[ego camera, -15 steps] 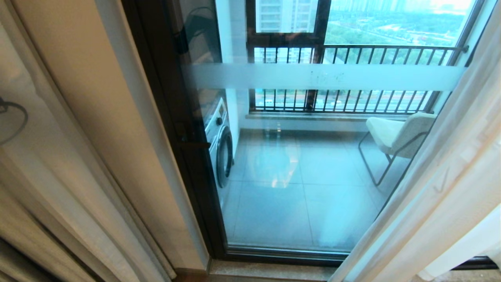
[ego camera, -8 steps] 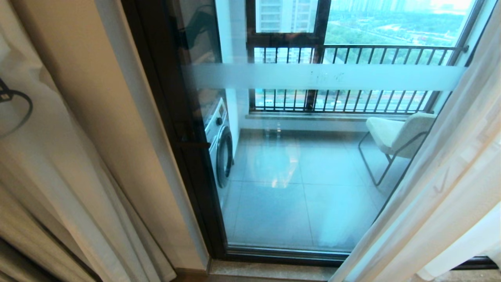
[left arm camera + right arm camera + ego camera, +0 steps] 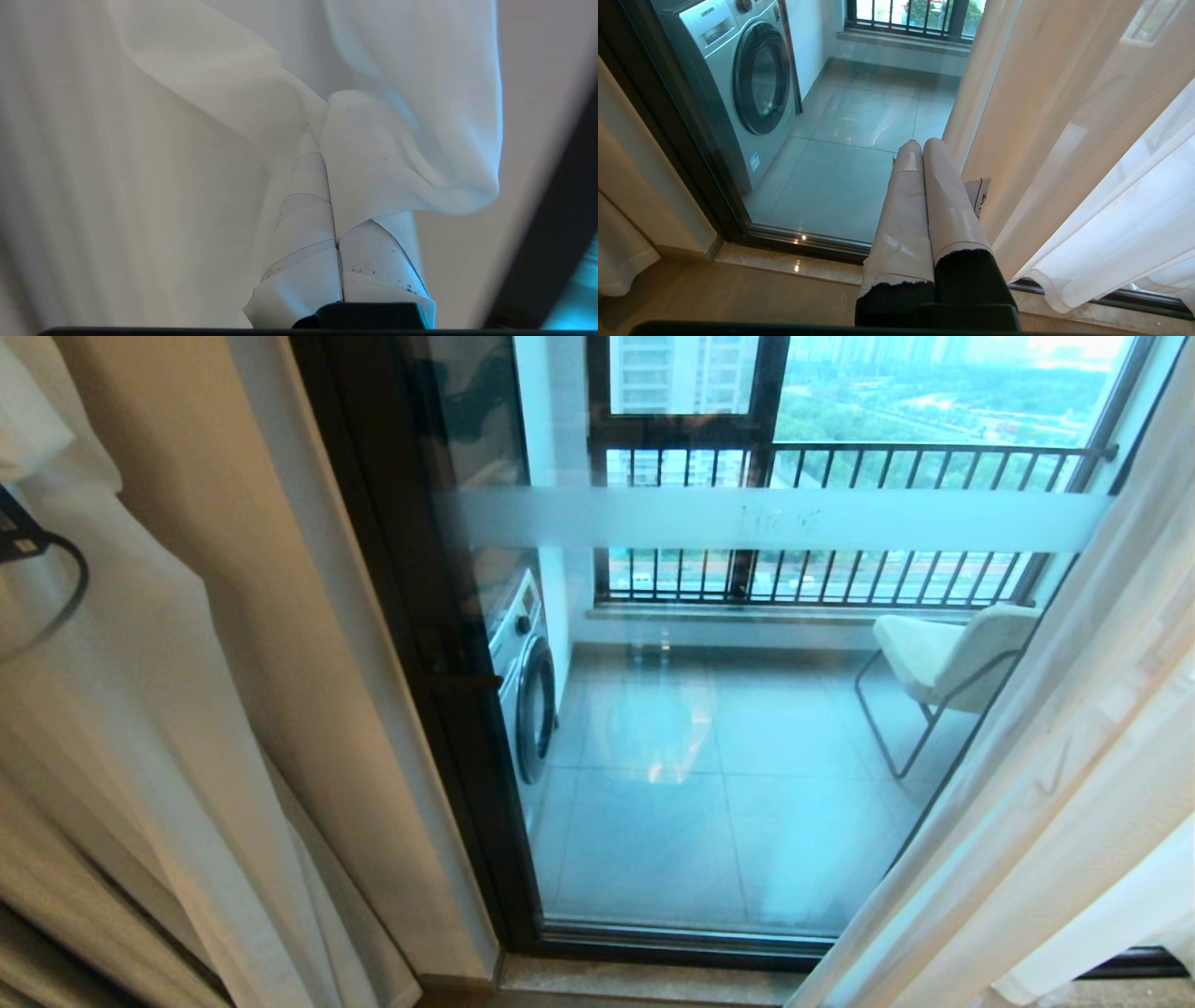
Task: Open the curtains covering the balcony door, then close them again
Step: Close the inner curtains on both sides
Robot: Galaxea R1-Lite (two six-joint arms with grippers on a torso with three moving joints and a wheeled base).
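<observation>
The left hand (image 3: pixel 322 140) has its 2 taped fingers (image 3: pixel 303 224) pressed together on a fold of the sheer left curtain (image 3: pixel 196 70), the fabric pinched between them and bunched over the fingertips. In the head view only a black cable loop (image 3: pixel 56 588) of that arm shows at the far left edge, in front of the same curtain (image 3: pixel 140 709). Compared with 1 second ago, that cable loop sits slightly higher and further into the picture, and the curtain cloth around it has spread toward the door: the folds below the hand now cover more of the beige wall strip (image 3: pixel 271 644), and a new pale flap of fabric shows at the top left corner. The rest of the scene has not shifted.

The balcony door (image 3: pixel 747 728) stands uncovered ahead of and to the right of the left hand, its dark frame (image 3: pixel 439 709) just beyond the wall strip and its frosted band (image 3: pixel 775 518) across the glass. Behind the glass are a washing machine (image 3: pixel 523 681), a chair (image 3: pixel 952 658) and the railing (image 3: pixel 840 523).

The right hand (image 3: pixel 920 147) hangs low before the door's lower sill, its 2 fingers shut together on nothing, unchanged. The right curtain (image 3: pixel 1064 140) hangs just beside it, apart from the fingers, and in the head view it (image 3: pixel 1055 784) drapes down the right edge as before.
</observation>
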